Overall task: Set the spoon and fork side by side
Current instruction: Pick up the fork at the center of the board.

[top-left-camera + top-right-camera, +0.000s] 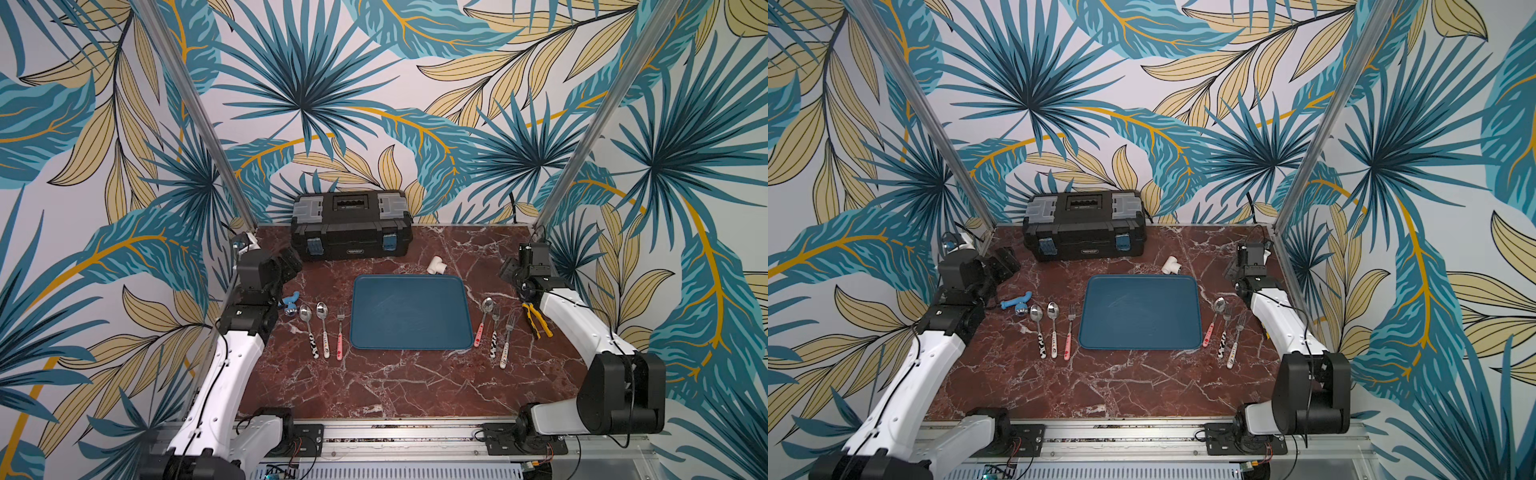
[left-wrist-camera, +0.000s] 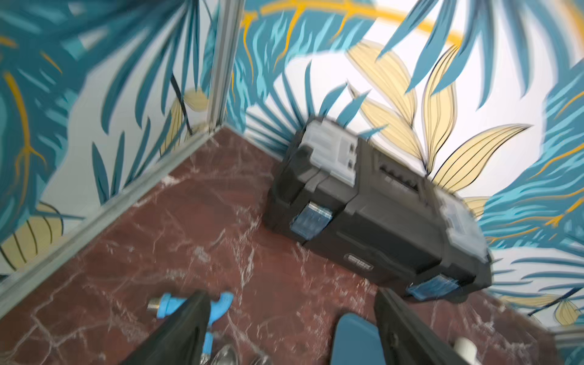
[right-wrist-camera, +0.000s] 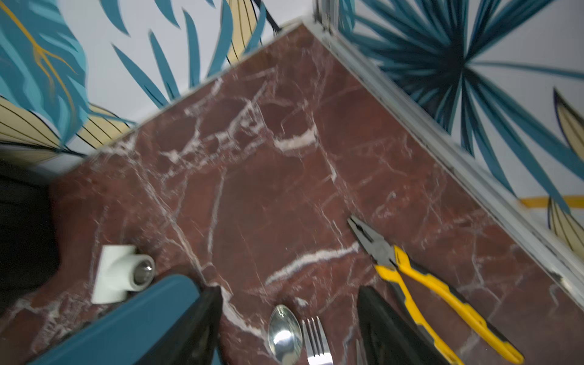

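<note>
Left of the blue tray (image 1: 411, 311) lie two spoons (image 1: 309, 328) (image 1: 323, 330) and a fork (image 1: 340, 332), handles toward the front. To its right lie a spoon (image 1: 483, 322) and two forks (image 1: 494, 332) (image 1: 507, 338). My left gripper (image 1: 291, 259) hangs above the table's left edge, behind the left cutlery. In the left wrist view it (image 2: 291, 294) is open and holds nothing. My right gripper (image 1: 509, 270) hovers behind the right cutlery. It (image 3: 289, 289) is open above the spoon (image 3: 284, 335) and fork (image 3: 316, 343) and touches neither.
A black toolbox (image 1: 351, 226) stands at the back wall. A white pipe fitting (image 1: 436, 264) lies behind the tray. A blue tap (image 1: 289, 302) lies by the left spoons, and yellow pliers (image 1: 538, 320) lie by the right arm. Metal posts mark the back corners.
</note>
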You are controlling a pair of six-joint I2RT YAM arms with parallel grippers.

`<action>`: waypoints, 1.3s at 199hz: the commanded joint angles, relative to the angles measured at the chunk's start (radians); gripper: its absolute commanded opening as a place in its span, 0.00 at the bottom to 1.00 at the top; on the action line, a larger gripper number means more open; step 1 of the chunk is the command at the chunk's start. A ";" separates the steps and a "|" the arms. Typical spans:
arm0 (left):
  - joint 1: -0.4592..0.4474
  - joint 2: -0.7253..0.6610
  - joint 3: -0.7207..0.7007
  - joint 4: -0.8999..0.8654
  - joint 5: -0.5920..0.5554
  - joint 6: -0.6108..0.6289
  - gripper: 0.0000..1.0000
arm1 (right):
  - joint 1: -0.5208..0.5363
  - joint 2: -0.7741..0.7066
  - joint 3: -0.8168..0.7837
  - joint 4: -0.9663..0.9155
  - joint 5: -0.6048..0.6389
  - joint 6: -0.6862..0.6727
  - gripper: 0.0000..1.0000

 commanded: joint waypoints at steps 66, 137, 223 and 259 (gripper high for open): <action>-0.303 0.285 0.081 -0.552 0.073 0.039 0.32 | 0.031 0.086 0.042 -0.191 -0.043 0.016 0.21; -0.369 0.524 0.081 -0.490 0.183 0.066 0.39 | 0.031 0.115 0.044 -0.177 -0.069 0.007 0.27; -0.367 0.649 0.103 -0.438 0.162 0.065 0.32 | 0.031 0.134 0.051 -0.175 -0.082 0.010 0.30; -0.368 0.657 0.079 -0.418 0.165 0.041 0.12 | 0.031 0.136 0.049 -0.174 -0.080 0.011 0.30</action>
